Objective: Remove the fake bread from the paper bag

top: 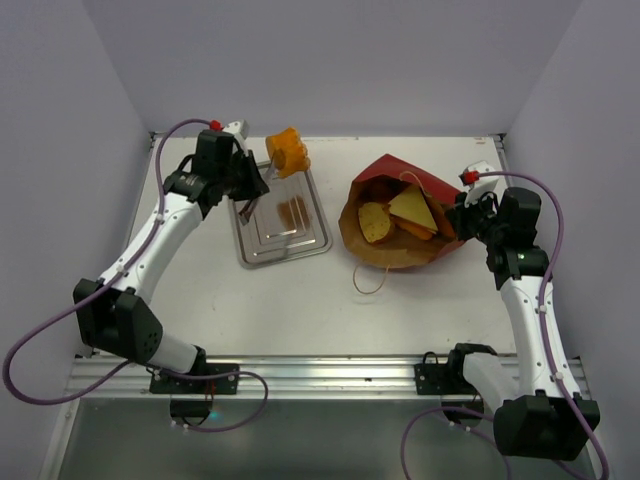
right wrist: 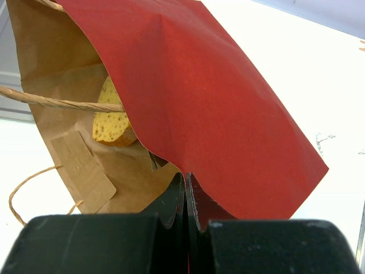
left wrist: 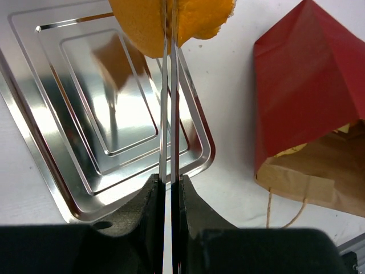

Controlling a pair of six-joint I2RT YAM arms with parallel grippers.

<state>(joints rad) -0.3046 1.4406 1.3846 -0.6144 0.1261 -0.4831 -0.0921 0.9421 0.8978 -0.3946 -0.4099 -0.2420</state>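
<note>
Left gripper (top: pixel 271 165) is closed narrow on metal tongs that hold the orange bun (top: pixel 287 152), holding it clear of the surface over the far edge of the silver tray (top: pixel 300 241). The paper bag (top: pixel 374 172) lies on its side to the right of the tray, apart from it, mouth open. Inside it are a pale yellow wedge (top: pixel 412 208), a round slice (top: pixel 374 222) and an orange piece (top: pixel 416 231) under the wedge. Right gripper (right wrist: pixel 186 180), on the bag's side away from the tray, is pinched tight on the bag's red edge.
</note>
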